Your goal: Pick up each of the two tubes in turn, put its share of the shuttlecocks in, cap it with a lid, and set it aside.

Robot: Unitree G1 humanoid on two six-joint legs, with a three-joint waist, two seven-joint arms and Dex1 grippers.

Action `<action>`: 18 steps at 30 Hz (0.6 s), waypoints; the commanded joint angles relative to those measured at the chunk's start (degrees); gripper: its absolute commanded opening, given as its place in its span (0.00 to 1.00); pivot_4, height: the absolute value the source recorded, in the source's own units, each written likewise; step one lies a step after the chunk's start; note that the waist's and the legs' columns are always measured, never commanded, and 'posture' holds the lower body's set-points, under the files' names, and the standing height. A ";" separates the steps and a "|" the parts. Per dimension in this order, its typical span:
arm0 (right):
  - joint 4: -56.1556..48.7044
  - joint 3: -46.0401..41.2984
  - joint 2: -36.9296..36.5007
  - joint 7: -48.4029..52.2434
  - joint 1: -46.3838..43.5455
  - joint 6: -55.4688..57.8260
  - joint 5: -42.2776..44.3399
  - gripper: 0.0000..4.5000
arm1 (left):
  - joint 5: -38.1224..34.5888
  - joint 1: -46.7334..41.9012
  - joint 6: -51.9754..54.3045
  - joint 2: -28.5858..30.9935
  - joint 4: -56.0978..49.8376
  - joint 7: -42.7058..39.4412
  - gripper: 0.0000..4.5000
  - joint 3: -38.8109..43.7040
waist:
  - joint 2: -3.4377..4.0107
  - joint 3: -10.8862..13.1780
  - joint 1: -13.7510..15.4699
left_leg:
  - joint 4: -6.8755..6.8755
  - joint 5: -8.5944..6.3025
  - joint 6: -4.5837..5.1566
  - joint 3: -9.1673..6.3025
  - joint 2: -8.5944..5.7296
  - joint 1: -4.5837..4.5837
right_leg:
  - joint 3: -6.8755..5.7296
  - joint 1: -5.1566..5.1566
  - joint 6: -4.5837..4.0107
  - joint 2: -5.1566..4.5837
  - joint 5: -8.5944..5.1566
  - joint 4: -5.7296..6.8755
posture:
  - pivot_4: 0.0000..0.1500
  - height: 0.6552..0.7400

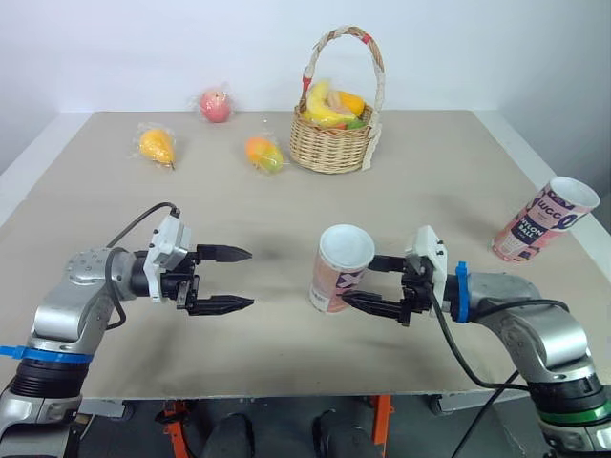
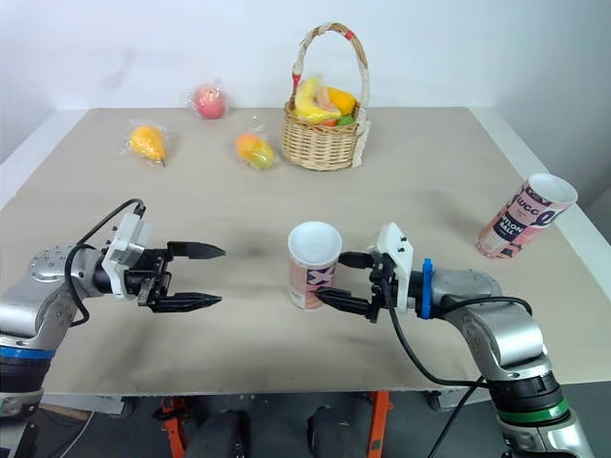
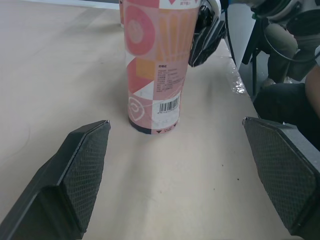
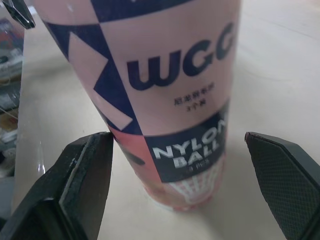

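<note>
Two tubes are on the table (image 1: 430,172); the near tube (image 1: 341,269) stands up by the front edge, between the spread fingers of the right gripper (image 1: 361,280); the other tube (image 1: 544,219) stands upright at the right edge; the left gripper (image 1: 250,279) is spread wide, apart from the near tube; a fruit basket (image 1: 329,148) and three wrapped fruits (image 1: 157,145) sit by the far edge; the left wrist view shows a barcode (image 3: 168,106) low on the near tube; the right wrist view shows the words NYLON BALL (image 4: 187,150)

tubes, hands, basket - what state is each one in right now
near tube, upright, capped
far tube, capped
left hand, open, empty
right hand, open around the near tube
basket, upright, holding fruit
</note>
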 commanded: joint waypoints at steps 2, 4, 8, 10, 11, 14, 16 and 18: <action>-0.04 0.95 1.47 0.22 -1.97 -2.14 -0.75 1.00 | -1.56 -1.37 0.83 0.17 -2.58 1.02 0.98 0.46 | 0.00 0.00 0.01 | 0.00 0.00 0.00 0.00 0.00 0.00 | 0.00 0.00 0.00 0.00 0.00 0.00 | 1.00 0.97; 0.38 1.35 2.44 0.23 -2.67 -2.43 -0.85 1.00 | -1.64 -1.40 0.90 0.25 -2.52 1.13 0.98 0.53 | 0.00 0.00 -0.01 | 0.00 0.00 0.00 0.00 0.00 0.00 | 0.00 0.00 -0.01 0.00 0.01 0.00 | 1.00 0.97; 2.34 2.63 5.73 -0.80 -5.54 -3.70 -1.92 1.00 | -1.59 -1.25 0.52 0.27 -2.35 1.21 0.98 0.71 | 0.00 0.01 -0.03 | 0.00 0.00 0.00 0.00 0.02 0.00 | 0.00 -0.02 -0.03 0.03 0.02 0.01 | 1.00 0.97; 3.15 3.25 6.58 -0.47 -6.31 -4.27 -2.47 1.00 | -1.56 -1.24 -0.07 0.06 -2.17 1.44 0.98 0.93 | 0.00 0.01 -0.01 | 0.01 0.01 -0.01 -0.04 0.02 0.01 | -0.03 -0.01 -0.03 0.03 0.02 0.03 | 1.00 0.97; 3.47 3.60 6.83 -0.12 -6.43 -4.53 -2.77 1.00 | -1.67 -1.21 -0.28 -0.12 -2.17 1.64 0.98 1.13 | 0.00 0.01 0.00 | 0.01 0.01 -0.01 -0.03 0.02 0.00 | -0.03 0.00 -0.03 0.03 0.02 0.03 | 1.00 0.97; 4.74 4.25 6.98 0.26 -6.63 -5.00 -3.86 1.00 | -2.11 -1.25 -1.31 -1.08 -2.13 2.50 0.98 1.85 | -0.01 0.01 0.04 | 0.01 0.01 -0.01 -0.03 -0.01 0.00 | -0.03 0.01 -0.05 -0.02 0.03 0.02 | 1.00 0.97; 5.01 3.97 6.83 0.63 -6.54 -5.40 -3.72 0.88 | -2.98 -1.77 -1.48 -2.08 -2.05 3.50 1.00 2.35 | -0.01 0.01 0.04 | 0.01 0.01 -0.01 -0.02 -0.03 -0.01 | -0.02 0.01 -0.10 -0.03 0.06 0.02 | 1.00 0.97; 5.14 3.44 6.77 -0.09 -6.70 -5.05 -3.60 0.73 | -3.58 -2.54 -1.32 -3.01 -2.01 4.47 1.00 2.63 | -0.02 0.02 0.04 | 0.02 0.01 -0.01 -0.03 -0.03 -0.01 | -0.03 0.02 -0.11 -0.04 0.06 0.02 | 1.00 0.97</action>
